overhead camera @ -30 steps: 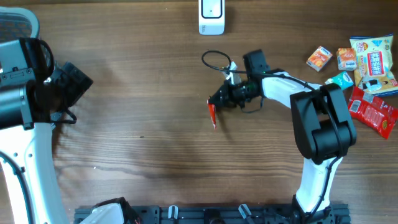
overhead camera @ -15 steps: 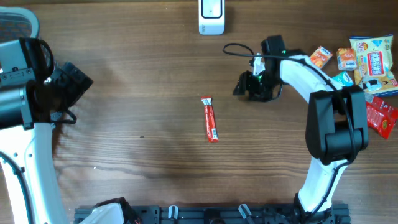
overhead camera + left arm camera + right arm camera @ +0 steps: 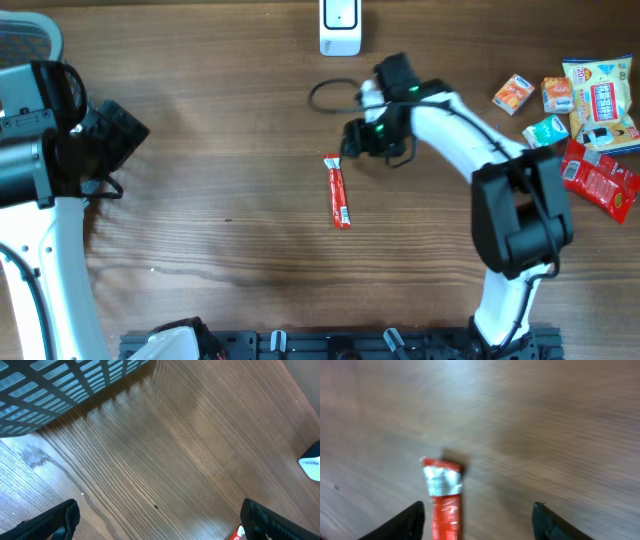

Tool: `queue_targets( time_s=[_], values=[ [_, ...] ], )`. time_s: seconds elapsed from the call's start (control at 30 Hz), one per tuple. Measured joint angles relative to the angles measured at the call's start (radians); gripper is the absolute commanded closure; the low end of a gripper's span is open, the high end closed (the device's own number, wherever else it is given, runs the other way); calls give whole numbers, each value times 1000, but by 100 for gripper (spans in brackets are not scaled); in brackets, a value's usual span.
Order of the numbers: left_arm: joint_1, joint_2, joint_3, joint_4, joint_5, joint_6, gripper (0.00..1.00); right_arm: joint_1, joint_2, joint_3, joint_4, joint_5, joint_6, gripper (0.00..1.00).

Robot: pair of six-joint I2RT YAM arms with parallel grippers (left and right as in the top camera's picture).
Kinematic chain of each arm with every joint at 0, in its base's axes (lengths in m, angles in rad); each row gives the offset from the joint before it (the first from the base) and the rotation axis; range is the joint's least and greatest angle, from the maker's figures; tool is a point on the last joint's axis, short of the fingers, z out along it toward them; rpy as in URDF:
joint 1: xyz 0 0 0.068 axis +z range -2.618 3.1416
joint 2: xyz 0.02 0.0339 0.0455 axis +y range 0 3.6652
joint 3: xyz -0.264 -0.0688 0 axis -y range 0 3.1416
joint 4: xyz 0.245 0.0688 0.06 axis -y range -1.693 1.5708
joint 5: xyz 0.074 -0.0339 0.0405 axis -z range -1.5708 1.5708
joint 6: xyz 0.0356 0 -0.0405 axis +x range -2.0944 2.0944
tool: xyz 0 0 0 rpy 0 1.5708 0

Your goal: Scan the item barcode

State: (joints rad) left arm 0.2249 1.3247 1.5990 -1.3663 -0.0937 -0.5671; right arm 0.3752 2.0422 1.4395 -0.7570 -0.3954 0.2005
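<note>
Red snack stick (image 3: 339, 192) set down

At the left edge the left gripper (image 3: 160, 521) is held wide apart, empty. The stick, gripped a second ago, is now laid flat on the table (image 3: 220, 220). The right gripper (image 3: 356, 138), jaws parted, has been brought beside its upper end.

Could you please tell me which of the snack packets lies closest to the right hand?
The slim red stick packet, lying alone mid-table right beside the right hand; the other packets are bunched together far off to the side.
</note>
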Motion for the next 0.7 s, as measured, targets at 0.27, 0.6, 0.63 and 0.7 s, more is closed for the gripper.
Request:
queue_targets(
  time_s=[0.27,0.6,0.63,0.7],
  values=[
    [0,0,0,0,0,0,0,220,0,1,-51,322,-38,25],
    [0,0,0,0,0,0,0,456,2,99,-103,723,-45,33],
    [0,0,0,0,0,0,0,473,4,99,-96,737,-45,33],
    [0,0,0,0,0,0,0,507,14,99,-76,772,-44,33]
  ],
)
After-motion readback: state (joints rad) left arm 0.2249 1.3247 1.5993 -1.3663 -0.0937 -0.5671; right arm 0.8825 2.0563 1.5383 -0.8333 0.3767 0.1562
